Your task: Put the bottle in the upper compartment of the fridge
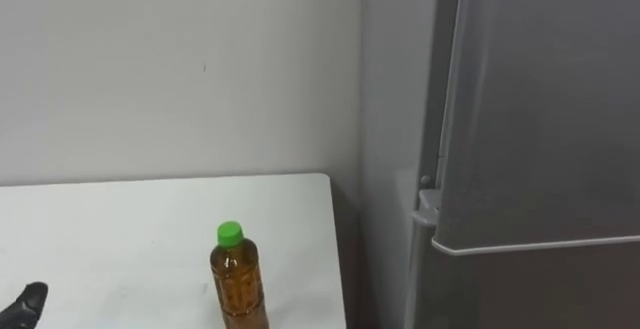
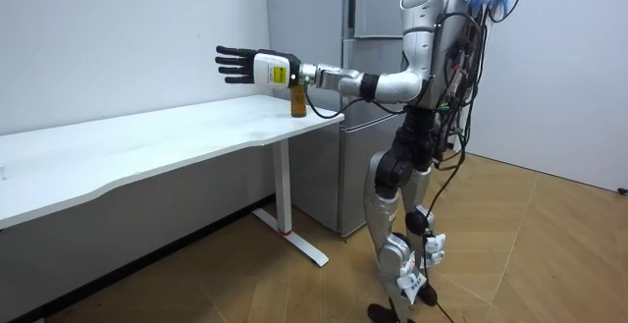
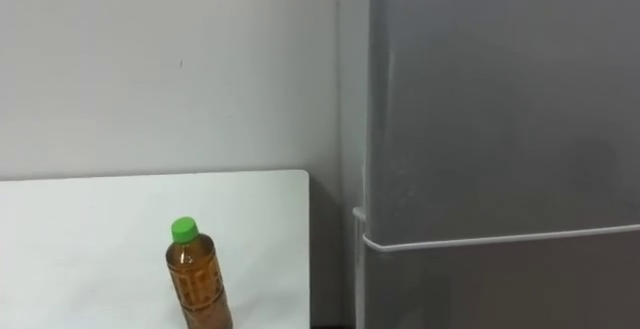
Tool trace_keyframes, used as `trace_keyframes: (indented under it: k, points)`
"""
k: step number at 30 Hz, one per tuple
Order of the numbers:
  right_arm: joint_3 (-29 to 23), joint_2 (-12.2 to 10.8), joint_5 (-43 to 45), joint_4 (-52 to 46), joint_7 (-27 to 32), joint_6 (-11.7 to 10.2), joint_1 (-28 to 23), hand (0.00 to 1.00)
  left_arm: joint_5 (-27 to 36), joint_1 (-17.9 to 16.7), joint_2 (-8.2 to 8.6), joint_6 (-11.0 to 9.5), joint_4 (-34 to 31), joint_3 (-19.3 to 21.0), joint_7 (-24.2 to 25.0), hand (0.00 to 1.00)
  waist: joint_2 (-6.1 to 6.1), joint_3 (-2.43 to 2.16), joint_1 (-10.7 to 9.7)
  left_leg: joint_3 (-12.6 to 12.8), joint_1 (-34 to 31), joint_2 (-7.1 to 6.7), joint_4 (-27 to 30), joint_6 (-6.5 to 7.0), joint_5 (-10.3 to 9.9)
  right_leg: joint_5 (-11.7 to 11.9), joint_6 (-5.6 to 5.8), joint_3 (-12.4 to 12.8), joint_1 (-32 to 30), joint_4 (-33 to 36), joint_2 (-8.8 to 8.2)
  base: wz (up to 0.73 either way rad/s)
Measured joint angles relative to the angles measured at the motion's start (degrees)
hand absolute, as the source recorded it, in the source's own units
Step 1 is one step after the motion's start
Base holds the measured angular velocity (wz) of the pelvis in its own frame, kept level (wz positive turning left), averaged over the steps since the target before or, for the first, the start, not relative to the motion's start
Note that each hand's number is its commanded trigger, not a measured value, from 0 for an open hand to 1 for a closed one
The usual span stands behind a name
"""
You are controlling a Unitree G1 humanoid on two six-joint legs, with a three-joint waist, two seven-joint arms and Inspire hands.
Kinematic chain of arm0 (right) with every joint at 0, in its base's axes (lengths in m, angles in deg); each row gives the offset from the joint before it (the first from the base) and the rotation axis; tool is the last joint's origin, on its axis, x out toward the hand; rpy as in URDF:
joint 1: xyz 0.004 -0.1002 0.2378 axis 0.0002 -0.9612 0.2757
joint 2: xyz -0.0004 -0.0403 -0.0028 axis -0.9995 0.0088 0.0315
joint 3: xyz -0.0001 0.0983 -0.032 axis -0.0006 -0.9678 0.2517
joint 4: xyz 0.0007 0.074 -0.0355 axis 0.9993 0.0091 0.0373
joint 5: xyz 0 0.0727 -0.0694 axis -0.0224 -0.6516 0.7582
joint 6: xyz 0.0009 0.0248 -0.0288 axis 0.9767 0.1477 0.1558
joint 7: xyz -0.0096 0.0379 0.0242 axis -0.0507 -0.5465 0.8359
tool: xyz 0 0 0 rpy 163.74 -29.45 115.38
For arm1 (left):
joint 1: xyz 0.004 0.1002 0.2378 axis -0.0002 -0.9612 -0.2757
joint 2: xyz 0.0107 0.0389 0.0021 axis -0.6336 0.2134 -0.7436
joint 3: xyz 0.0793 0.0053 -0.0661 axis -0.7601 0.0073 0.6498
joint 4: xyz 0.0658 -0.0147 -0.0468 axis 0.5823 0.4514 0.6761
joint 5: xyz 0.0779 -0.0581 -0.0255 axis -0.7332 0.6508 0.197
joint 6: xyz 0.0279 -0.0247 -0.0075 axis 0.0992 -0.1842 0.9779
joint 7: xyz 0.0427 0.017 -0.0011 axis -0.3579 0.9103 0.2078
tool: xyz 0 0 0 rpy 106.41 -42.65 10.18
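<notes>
Robot is standing at the end of the white table nearest the fridge (image 1: 540,119), facing the wall (image 1: 180,69).

Left hand (image 2: 250,68) is reaching out above the tabletop (image 1: 120,229) with its fingers straight and spread, gripping nothing. In the left eye view a dark fingertip is showing at the lower left, well apart from the bottle (image 1: 239,284).

The bottle is standing upright near the right edge of the tabletop, green cap on, amber liquid inside. Nothing is touching it.

The upper door (image 1: 550,89) of the fridge is sitting closed, as is the door below the seam.

Risks, as judged:
- The bottle is tall and narrow and is sitting close to the right edge. A hand sweeping in from the left could tip it or push it off the edge into the gap beside the fridge.
- A grip taken high, near the cap, may let the smooth body swing or slip.
- The upper door is blocking the compartment, so it needs opening before placement.
</notes>
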Motion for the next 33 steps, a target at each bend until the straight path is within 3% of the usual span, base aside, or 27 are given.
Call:
trace_keyframes:
  k: [7,14,18,21,28,33]
  points:
    - [0.1,-0.4,0.2,0.1,-0.1,0.1,0.8,0.00,0.3,3.5,-0.01,0.3,-4.3,-0.4,5.8,0.00,-0.86,0.23,-0.3,0.0,-0.8,-0.03,0.7,0.00,0.0,0.0,0.00,-0.1,-0.1,-0.3,-0.05,0.03]
    - [1.6,-0.3,0.4,0.1,0.0,0.6,1.3,0.00,5.2,7.9,0.02,3.0,-8.6,-7.2,14.3,0.00,-1.14,0.15,-1.9,-0.9,-1.8,-0.01,1.1,0.00,0.0,0.1,0.03,-0.2,-0.4,-0.6,-0.03,0.07]
    - [1.8,-0.3,1.3,0.3,0.3,0.6,2.5,0.00,3.8,10.3,0.22,3.8,-8.6,-11.9,18.7,0.00,-0.54,0.55,-3.6,-0.7,-1.7,0.05,1.0,0.00,0.0,0.1,-0.03,0.1,-0.4,-0.5,0.06,-0.03]
    - [2.2,-0.3,1.2,0.3,0.3,0.2,3.0,0.00,3.8,11.6,0.31,5.3,-9.1,-14.2,21.9,0.00,-0.36,0.49,-4.0,0.0,-1.9,0.17,1.0,-0.01,0.0,0.2,-0.18,0.7,-0.9,-0.3,0.27,-0.16]
    - [3.8,0.1,-0.1,2.6,0.1,0.3,4.6,0.00,3.8,16.5,0.33,6.5,-13.5,-18.1,28.1,0.00,-0.33,0.42,-5.8,0.6,-2.9,0.20,1.1,-0.01,0.0,0.3,-0.26,1.4,-2.2,0.2,0.25,-0.04]
    - [3.9,0.2,0.0,2.6,0.0,0.3,5.1,0.00,4.1,18.5,0.47,7.8,-13.9,-20.6,31.8,0.00,0.25,0.02,-7.3,1.1,-2.8,0.11,1.1,-0.01,0.0,0.3,-0.23,1.7,-2.2,0.2,0.27,0.00]
